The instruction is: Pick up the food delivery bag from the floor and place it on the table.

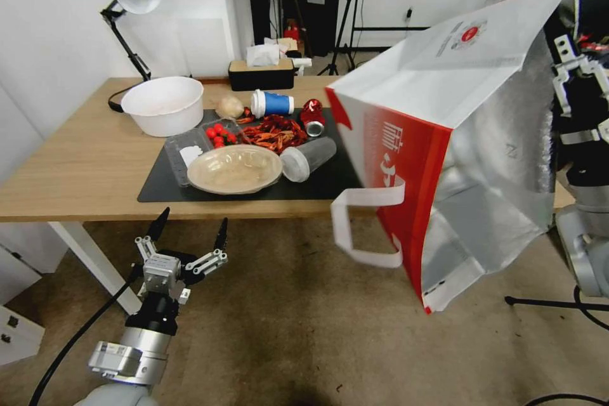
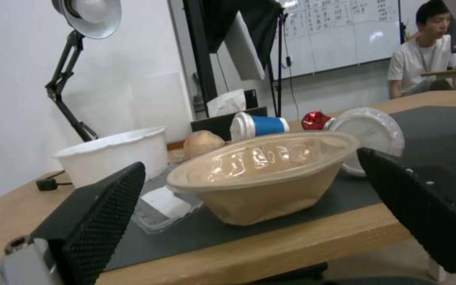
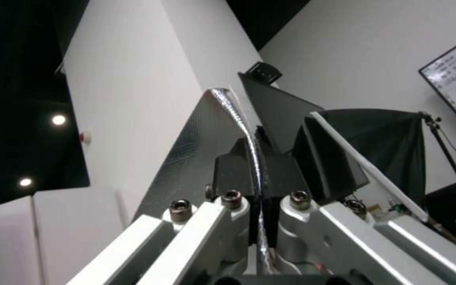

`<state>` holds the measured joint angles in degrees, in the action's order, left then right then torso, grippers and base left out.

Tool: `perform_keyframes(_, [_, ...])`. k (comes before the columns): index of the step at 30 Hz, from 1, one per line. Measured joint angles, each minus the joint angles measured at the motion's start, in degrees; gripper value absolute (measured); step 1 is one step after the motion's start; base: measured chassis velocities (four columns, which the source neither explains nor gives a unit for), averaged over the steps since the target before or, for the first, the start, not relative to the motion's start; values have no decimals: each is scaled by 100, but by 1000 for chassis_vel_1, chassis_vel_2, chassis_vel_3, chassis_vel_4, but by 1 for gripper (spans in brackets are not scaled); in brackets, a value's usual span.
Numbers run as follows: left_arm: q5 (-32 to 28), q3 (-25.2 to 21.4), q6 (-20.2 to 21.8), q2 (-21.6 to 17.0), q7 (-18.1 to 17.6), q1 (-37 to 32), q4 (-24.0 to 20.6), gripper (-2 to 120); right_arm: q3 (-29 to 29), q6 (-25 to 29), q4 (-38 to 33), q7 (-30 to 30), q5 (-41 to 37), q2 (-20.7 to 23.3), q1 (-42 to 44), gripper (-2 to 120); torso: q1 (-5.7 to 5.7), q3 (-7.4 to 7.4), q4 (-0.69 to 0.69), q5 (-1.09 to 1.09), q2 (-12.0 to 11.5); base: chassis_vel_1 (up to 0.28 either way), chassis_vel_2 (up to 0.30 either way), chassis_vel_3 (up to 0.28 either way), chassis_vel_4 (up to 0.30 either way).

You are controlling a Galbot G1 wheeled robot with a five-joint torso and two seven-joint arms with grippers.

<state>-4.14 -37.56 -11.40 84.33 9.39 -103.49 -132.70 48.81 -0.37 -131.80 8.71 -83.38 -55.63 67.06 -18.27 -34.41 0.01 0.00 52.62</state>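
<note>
**Bag aloft off the counter's right end**

The counter (image 1: 76,171) has a light wood top with a dark mat (image 1: 317,184) crowded with a white bowl (image 1: 163,104), a lidded tan bowl (image 1: 235,169), a clear cup lying on its side (image 1: 307,157), a blue cup (image 1: 271,103) and a red can (image 1: 312,115). The food delivery bag (image 1: 406,165), boxy red-and-white paper with silver foil lining and a white strap handle, hangs tilted above the floor (image 1: 304,330), overlapping the counter's right end. The right claw (image 3: 257,174) is clamped on the bag's foil rim, raised high. The left claw (image 1: 188,236) is spread wide, low before the counter's front edge.
</note>
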Motion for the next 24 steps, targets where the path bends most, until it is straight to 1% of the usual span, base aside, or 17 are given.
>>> perform_keyframes(11, [49,10,-73,17,3,-76,-12,100,-422,44,243,-670,-132,-91,-558,0,1,2,0,0,-2,0,0,0,0])
perform_keyframes(16, [113,42,-118,55,8,-119,16,100,-548,92,401,-785,-201,-90,-719,0,1,2,0,0,-3,0,0,0,0])
perform_keyframes(20, [141,52,-133,94,16,-145,8,100,-669,153,537,-988,-212,-165,-896,0,1,3,0,0,-4,0,0,0,0])
perform_keyframes(23, [149,29,-127,102,19,-135,15,100,-783,228,626,-1338,-215,-243,-1059,0,1,3,0,0,-4,0,0,0,0])
perform_keyframes(24, [149,29,-127,102,19,-135,15,100,-783,228,626,-1338,-215,-243,-1059,0,1,3,0,0,-4,0,0,0,0])
